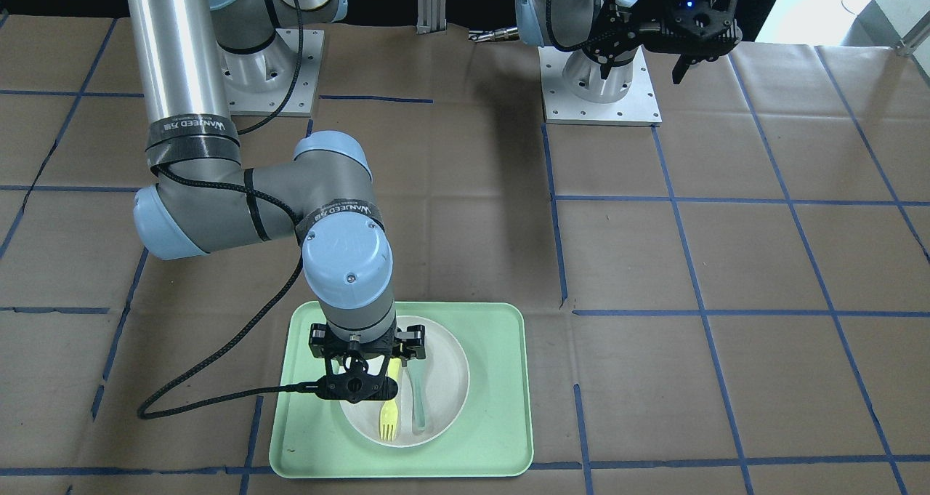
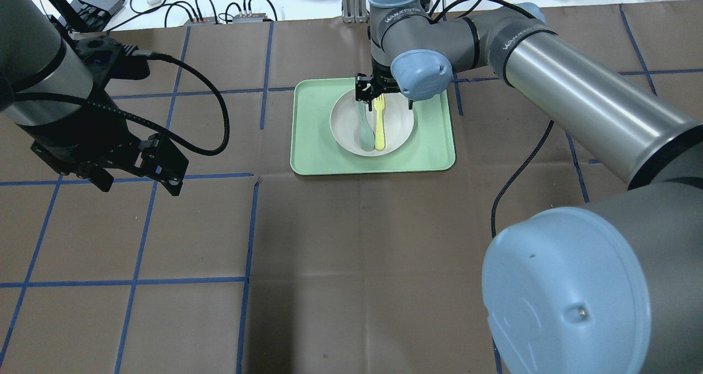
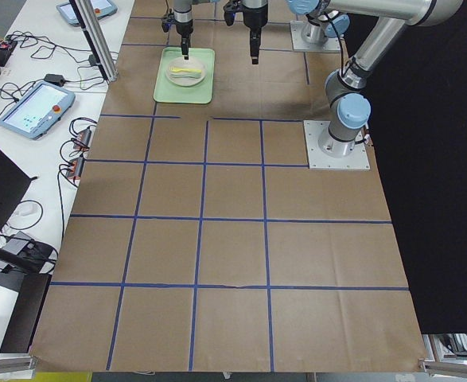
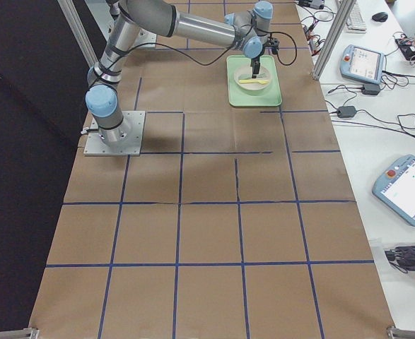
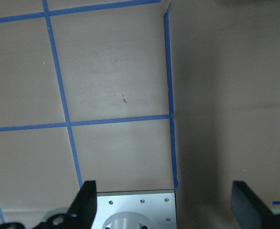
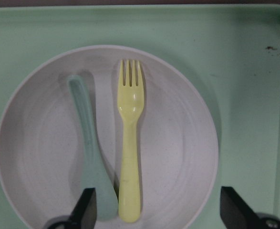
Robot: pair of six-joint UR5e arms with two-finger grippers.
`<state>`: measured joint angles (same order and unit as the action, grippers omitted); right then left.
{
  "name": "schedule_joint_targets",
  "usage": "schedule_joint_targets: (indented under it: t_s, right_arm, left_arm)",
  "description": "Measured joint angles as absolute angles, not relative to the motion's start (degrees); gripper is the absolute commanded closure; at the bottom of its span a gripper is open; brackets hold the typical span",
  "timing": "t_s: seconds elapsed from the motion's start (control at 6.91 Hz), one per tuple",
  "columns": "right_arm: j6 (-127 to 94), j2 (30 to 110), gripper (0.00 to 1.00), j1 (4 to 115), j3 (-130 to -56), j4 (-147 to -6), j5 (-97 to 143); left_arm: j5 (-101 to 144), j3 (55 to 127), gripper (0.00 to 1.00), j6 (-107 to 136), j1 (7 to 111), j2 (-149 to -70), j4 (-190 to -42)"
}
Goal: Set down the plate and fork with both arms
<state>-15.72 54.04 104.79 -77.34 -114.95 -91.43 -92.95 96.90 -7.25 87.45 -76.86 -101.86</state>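
Both fork [image 6: 130,157] and spoon [image 6: 88,152] lie inside the plate [image 6: 178,143].

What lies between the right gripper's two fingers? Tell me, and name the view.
The right wrist view shows the fork's handle end and the spoon's broad end, both on the plate, between the fingers of the open right gripper.

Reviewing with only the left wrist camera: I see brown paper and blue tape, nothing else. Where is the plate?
Observer: The plate sits in the middle of a green tray.
Operator: And the fork?
Observer: The fork lies in the plate beside a spoon, not gripped.
Operator: Which gripper is nearest?
Observer: The right gripper hangs open above the plate.
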Motion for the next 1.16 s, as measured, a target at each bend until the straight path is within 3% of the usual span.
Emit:
schedule_joint_targets:
  t_s: [0.43,1.16]
  right_arm:
    - [-15.8,52.4,0.47,105.1,-77.4,-116.4,-91.7]
    - [-17.6,49.6,0.47,105.5,-77.4,-118.6,-91.5]
  left_arm:
    - [-92.7,97.0,0.0,-6.9,87.4,-77.3,-101.8]
    - [-91.5,95.5,0.0,-6.2,87.5,-79.9,-101.0]
